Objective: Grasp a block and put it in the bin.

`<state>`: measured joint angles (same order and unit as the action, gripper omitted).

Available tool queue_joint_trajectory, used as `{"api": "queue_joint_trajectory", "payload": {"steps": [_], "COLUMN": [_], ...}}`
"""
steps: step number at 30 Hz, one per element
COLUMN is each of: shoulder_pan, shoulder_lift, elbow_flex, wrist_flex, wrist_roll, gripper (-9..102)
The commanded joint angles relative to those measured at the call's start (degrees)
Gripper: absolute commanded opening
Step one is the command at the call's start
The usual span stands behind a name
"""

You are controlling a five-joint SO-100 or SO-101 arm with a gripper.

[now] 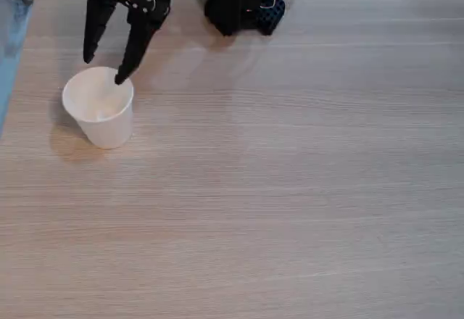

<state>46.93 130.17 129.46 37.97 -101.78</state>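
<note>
my black two-finger tool is hanging spread and empty; just below it the round white paper cup is looking light, thin and tippable, so i'd avoid nudging its rim.

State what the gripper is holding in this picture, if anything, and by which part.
Nothing. The gripper hangs open above the far rim of the white paper cup, with no block between its fingers.

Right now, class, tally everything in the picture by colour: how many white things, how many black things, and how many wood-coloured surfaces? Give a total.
White: 1, the cup.
Black: 2, the gripper with open jaws above the cup's rim, and the arm base.
Wood-coloured: 1, the table.
Total: 4. No block can be made out.
</note>
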Motion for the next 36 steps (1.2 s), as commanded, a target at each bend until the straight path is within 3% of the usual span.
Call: {"api": "queue_joint_trajectory", "payload": {"steps": [1,9,17,26,36], "shoulder_pan": [0.0,-0.4,-4.2,-15.7,-33.7], "shoulder_lift": [0.3,0.8,3.9,12.0,23.6], "elbow_flex": [-1.3,-1.4,-1.9,-2.5,2.3], "wrist_flex": [-0.3,-0.4,0.7,6.8,14.4], "wrist_roll": [-0.4,-0.3,1.2,4.7,7.6], "gripper": [31,29,16,1,0]}}
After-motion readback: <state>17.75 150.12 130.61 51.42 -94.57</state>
